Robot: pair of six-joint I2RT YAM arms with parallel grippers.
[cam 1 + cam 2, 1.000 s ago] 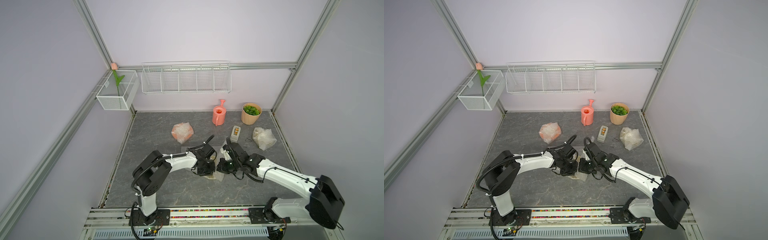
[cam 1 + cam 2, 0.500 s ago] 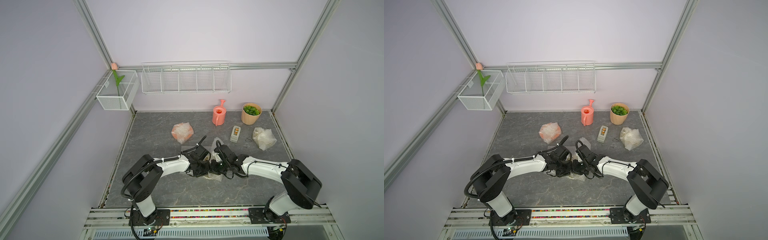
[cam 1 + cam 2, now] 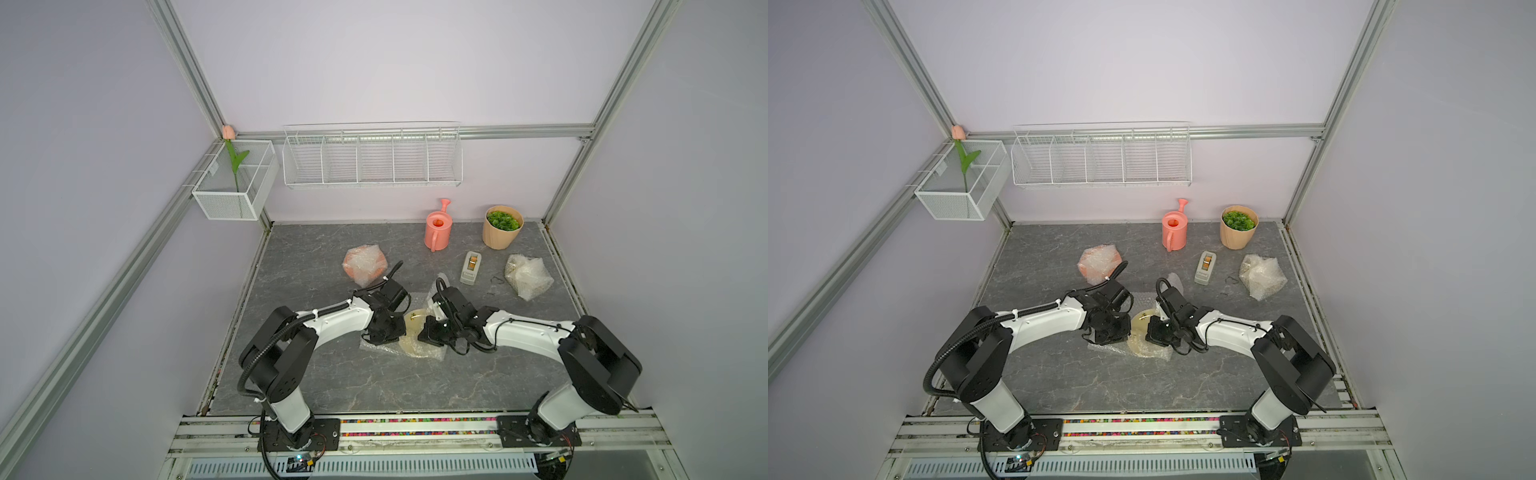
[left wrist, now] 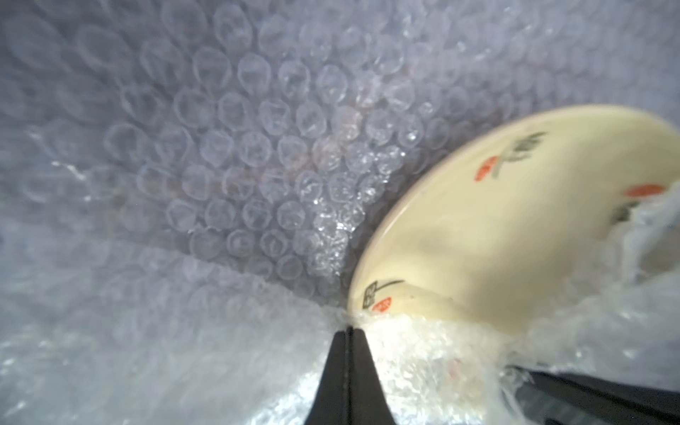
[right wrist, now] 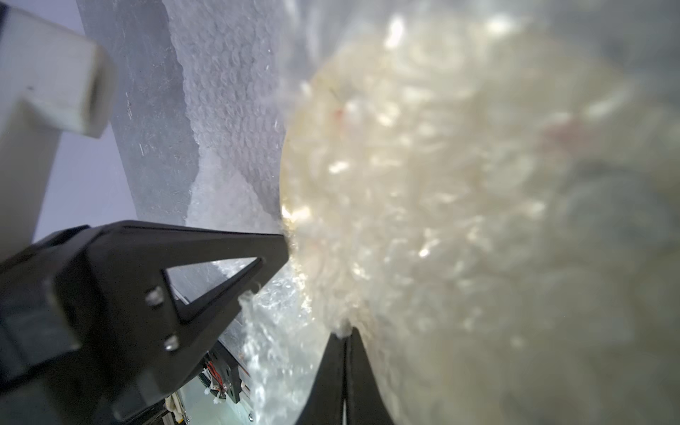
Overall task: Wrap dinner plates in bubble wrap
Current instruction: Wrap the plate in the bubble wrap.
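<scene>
Grey tabletop (image 3: 374, 382), left tool (image 4: 347, 329) and right tool (image 5: 346, 336) clamped on bubble wrap (image 4: 220, 165), cream plate (image 4: 496, 228) newly showing.

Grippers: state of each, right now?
Left gripper: shut, pinching the bubble wrap at the cream plate's edge.
Right gripper: shut, pinching the bubble wrap covering the cream plate.

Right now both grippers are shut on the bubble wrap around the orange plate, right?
Wrong plate: it is the cream plate, shown in the left wrist view. The left gripper and right gripper are shut on the bubble wrap around it.
</scene>
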